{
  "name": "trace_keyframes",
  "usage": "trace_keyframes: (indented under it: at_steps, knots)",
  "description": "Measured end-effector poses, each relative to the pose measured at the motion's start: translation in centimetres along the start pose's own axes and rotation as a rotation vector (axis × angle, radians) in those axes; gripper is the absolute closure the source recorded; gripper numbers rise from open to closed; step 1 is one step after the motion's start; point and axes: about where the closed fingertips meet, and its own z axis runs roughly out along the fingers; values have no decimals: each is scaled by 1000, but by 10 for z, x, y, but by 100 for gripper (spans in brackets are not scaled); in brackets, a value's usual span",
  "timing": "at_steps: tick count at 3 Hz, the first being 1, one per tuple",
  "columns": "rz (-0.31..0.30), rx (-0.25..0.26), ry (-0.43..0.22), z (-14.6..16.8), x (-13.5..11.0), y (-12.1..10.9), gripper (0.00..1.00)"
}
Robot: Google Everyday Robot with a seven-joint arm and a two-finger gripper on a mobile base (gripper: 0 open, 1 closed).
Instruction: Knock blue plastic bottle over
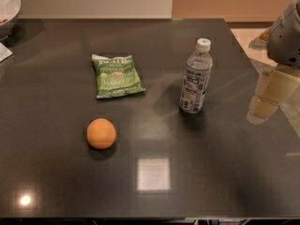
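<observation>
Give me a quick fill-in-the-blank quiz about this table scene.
The blue plastic bottle stands ___ on the table. Its cap is ___. The gripper hangs near the picture's ___ edge, apart from the bottle. The orange ball lies nearer the camera than the ___ chip bag.
Missing: upright; white; right; green.

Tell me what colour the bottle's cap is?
The cap is white, in the camera view. The hand hovers right of the bottle, apart.
</observation>
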Motion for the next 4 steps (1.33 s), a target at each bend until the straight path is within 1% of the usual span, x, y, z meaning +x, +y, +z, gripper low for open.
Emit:
trace_keyframes:
  at_steps: [1,3,4]
  knots:
    - [27,-24,-76,19,-11,-13,0]
    - [113,-69,-255,56,-35,-39,0]
    - [141,-93,-340,66,-53,-44,0]
